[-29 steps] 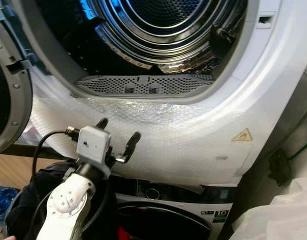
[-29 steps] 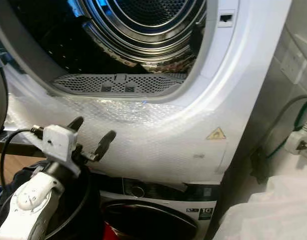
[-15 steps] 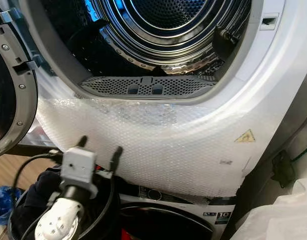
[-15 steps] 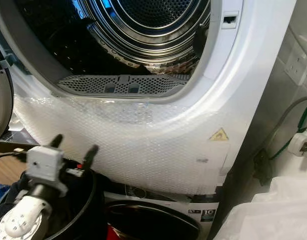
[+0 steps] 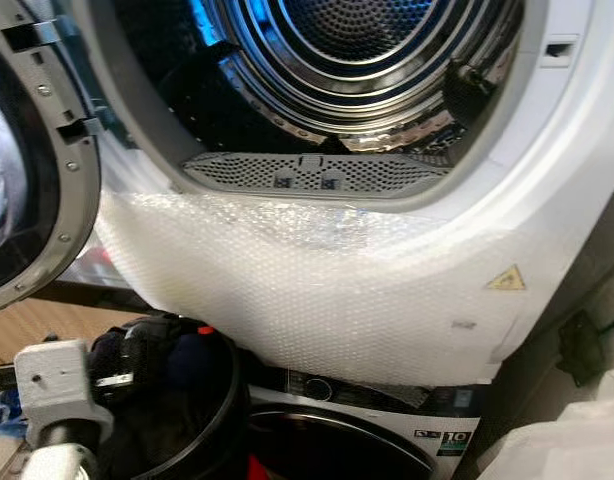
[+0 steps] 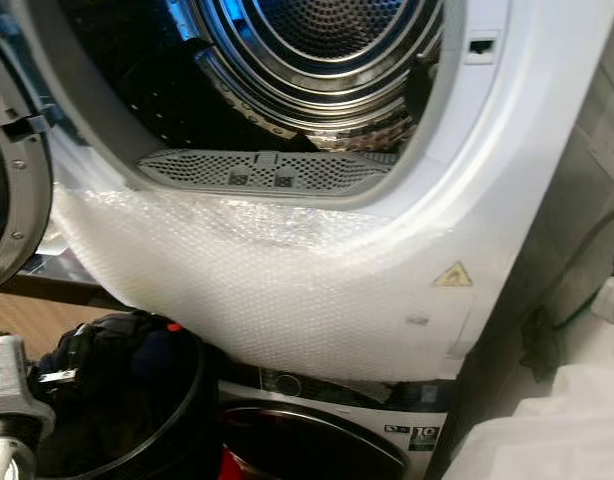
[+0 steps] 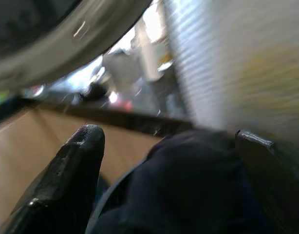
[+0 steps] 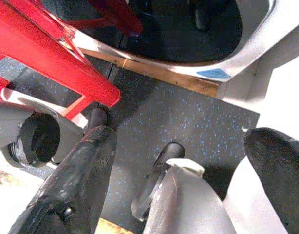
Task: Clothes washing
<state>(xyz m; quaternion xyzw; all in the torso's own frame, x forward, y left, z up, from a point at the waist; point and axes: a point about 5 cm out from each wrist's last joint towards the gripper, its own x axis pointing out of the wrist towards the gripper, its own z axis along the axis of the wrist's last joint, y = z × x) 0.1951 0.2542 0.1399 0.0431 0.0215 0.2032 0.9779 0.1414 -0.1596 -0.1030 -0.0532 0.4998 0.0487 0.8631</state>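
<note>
1. My left gripper [image 7: 159,175] was above the left edge of the black basket [image 5: 222,420], which stood on the floor to the left, below the dryer's open mouth.
2. Its two black fingers [image 7: 71,170] stood well apart with a bundle of dark clothes [image 7: 188,180] between them; I could not tell whether they pressed on the cloth.
3. The clothes lay heaped in the basket as a rounded lump with no clear long axis, so I could not say which way they pointed.
4. The dryer [image 5: 547,200] faced me with its drum [image 5: 357,50] open and its door [image 5: 37,180] swung out to my left.
5. A sheet of bubble wrap [image 5: 317,290] hung over the dryer's front below the opening.
6. A second machine [image 5: 387,440] sat under the dryer.
7. My right gripper [image 8: 183,161] hung over a dark speckled floor [image 8: 188,112], its fingers wide apart and empty, beside a red frame [image 8: 47,53].
</note>
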